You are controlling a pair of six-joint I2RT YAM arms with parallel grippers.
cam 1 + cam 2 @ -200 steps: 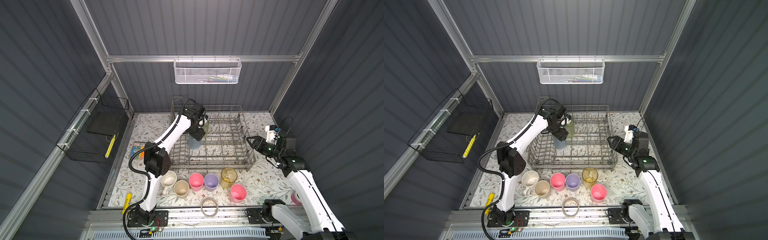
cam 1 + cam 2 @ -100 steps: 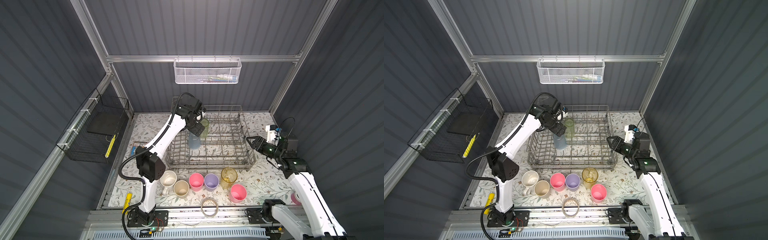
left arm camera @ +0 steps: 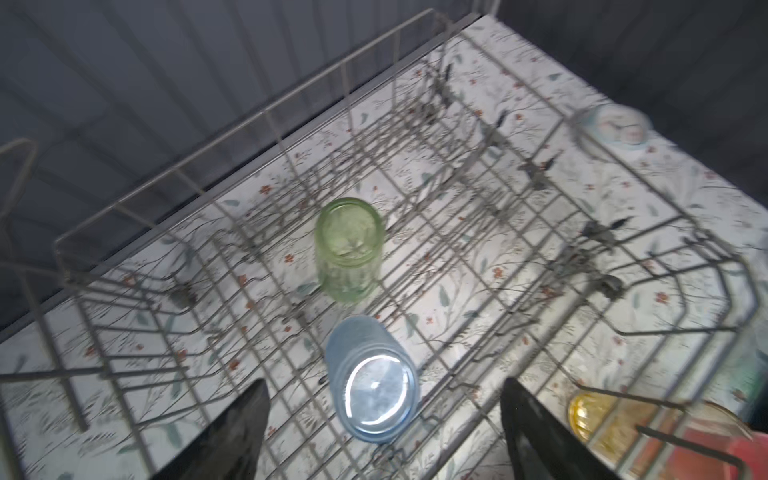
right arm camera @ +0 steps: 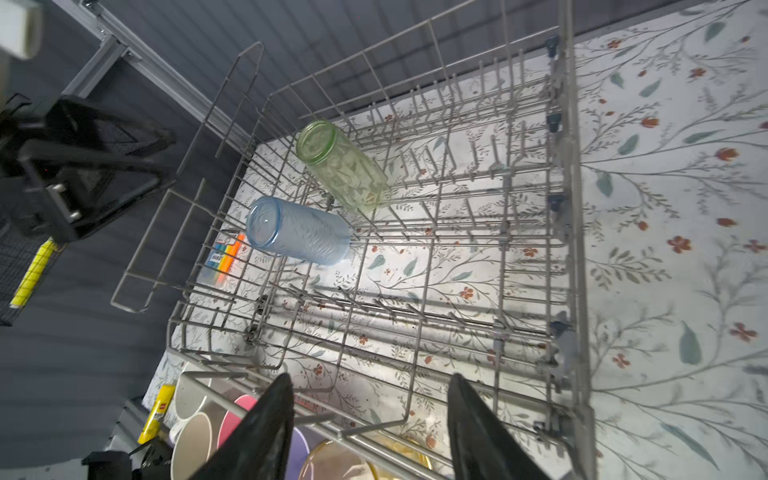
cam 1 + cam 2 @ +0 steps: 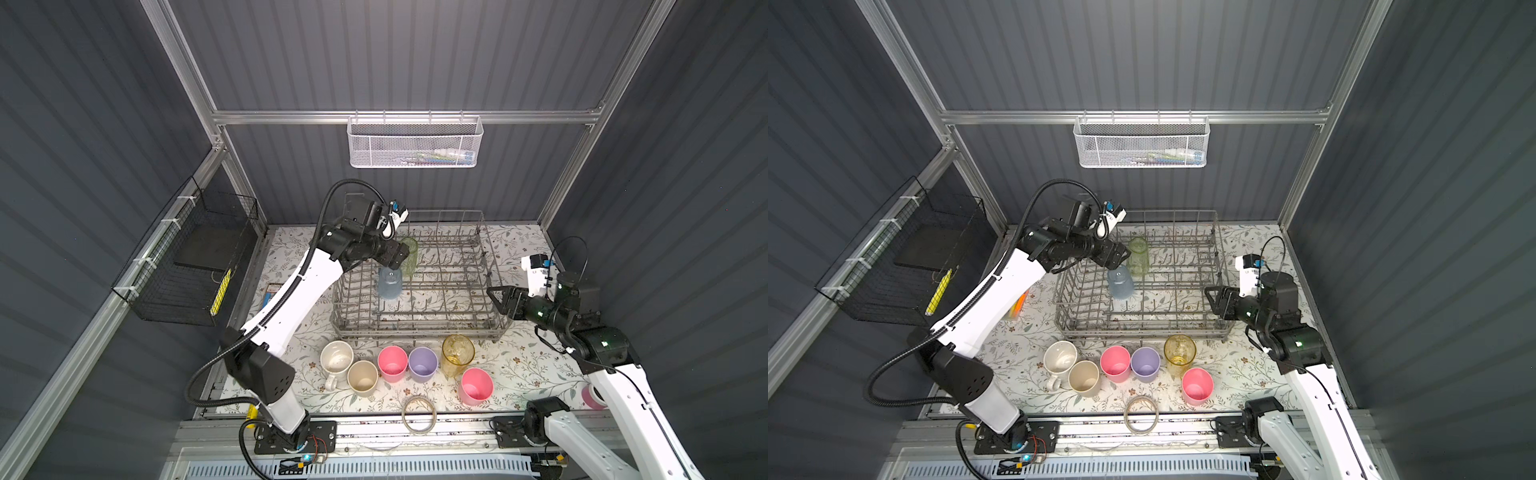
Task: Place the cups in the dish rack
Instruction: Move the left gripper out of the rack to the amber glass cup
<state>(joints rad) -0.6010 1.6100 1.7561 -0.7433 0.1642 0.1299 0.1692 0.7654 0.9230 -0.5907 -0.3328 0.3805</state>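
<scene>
Floral mat (image 5: 519, 365), rack (image 5: 415, 328) w/ blue tumbler (image 5: 389, 283)

Left arm (image 5: 291, 299): white links, black joints | black ribbed hose (image 5: 348, 181) along it | right arm (image 5: 623, 390): same white and black, green lamp (image 5: 604, 343) lit on a joint | wrist cameras (image 5: 536, 270): white blocks, blue plugs | pincer fingers (image 4: 266, 436): black, tapered to points | base plates (image 5: 291, 436): black, flat, screw heads showing

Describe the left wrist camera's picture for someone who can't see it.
A grey wire dish rack on a flowered cloth holds two see-through cups: a green cup and, nearer, a blue cup standing bottom up. The open left gripper hovers over the blue cup, touching nothing.
</scene>
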